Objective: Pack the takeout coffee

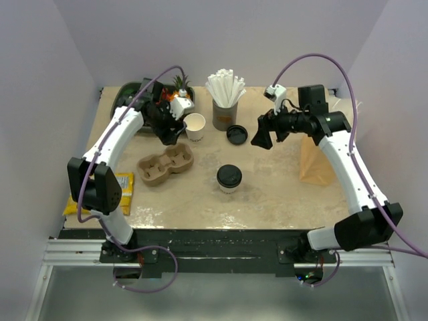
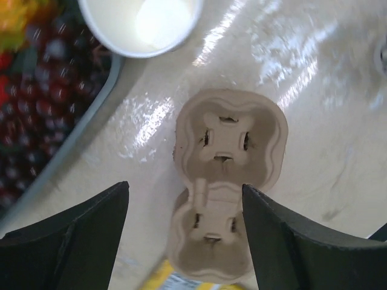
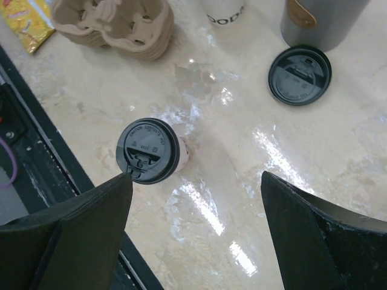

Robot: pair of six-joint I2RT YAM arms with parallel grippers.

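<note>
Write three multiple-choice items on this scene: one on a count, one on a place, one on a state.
1. The pulp carrier has how many wells? A) one B) two C) four
2. The loose black lid lies: A) in the carrier B) on a saucer C) beside the grey straw cup
3. The takeout coffee is: A) lidded and upright B) tipped over C) lidless
Answers: B, two wells show in the left wrist view; C, it lies flat by that cup's base; A, its lid is on and it stands on the table.
</note>
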